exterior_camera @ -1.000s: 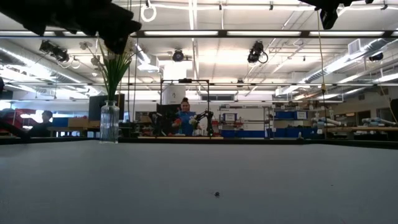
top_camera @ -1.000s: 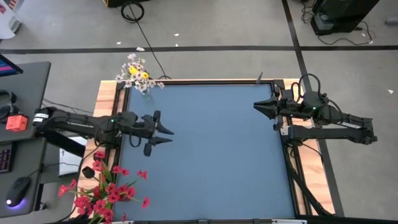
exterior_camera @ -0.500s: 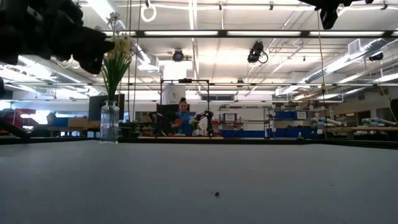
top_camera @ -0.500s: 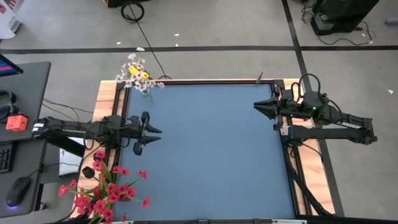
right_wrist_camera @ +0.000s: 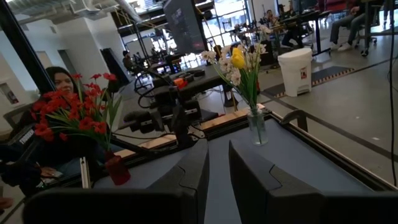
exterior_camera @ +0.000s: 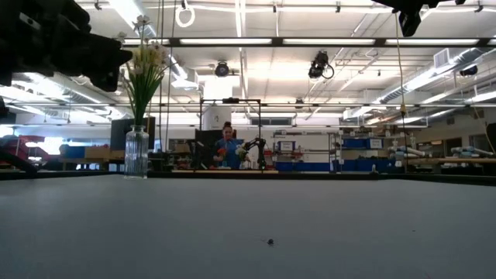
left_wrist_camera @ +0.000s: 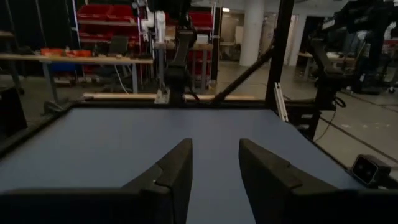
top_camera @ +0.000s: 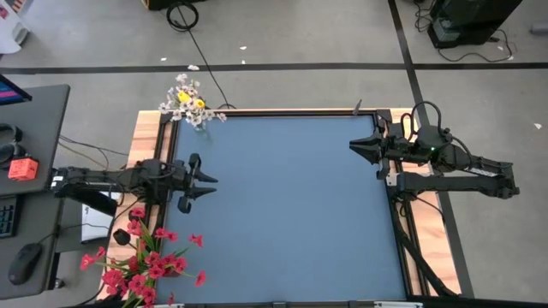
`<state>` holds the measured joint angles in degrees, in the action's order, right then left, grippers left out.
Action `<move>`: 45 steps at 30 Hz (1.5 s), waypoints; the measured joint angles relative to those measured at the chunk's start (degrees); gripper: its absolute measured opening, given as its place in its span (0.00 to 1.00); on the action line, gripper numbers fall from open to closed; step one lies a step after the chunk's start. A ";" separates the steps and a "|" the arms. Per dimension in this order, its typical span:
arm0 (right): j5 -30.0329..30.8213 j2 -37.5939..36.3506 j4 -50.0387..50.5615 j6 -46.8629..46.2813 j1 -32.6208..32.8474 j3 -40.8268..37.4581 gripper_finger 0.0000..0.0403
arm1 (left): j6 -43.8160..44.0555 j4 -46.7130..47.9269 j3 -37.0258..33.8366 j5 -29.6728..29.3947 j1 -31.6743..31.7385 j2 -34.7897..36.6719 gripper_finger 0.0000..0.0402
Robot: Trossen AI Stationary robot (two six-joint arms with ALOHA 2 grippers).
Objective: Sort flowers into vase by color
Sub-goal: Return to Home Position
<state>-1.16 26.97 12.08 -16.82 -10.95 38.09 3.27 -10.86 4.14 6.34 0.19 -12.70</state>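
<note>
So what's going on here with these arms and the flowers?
Nothing is being handled. The left gripper hovers at the left edge of the table, jaws open and empty; the right gripper waits at the right edge, also empty. White and yellow flowers stand in a clear vase at the far left corner, red flowers in a red vase at the near left corner.

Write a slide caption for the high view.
Empty left gripper and right gripper hover at opposite table edges; white-yellow flowers and red flowers stand near the left arm.
</note>
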 joint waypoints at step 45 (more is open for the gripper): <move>0.01 0.01 0.00 0.00 0.01 0.00 0.18 | -2.58 9.04 -3.67 0.20 1.90 11.60 0.34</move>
<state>-1.15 26.98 12.08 -16.82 -10.94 38.09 0.69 -1.83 0.47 6.55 2.09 -1.10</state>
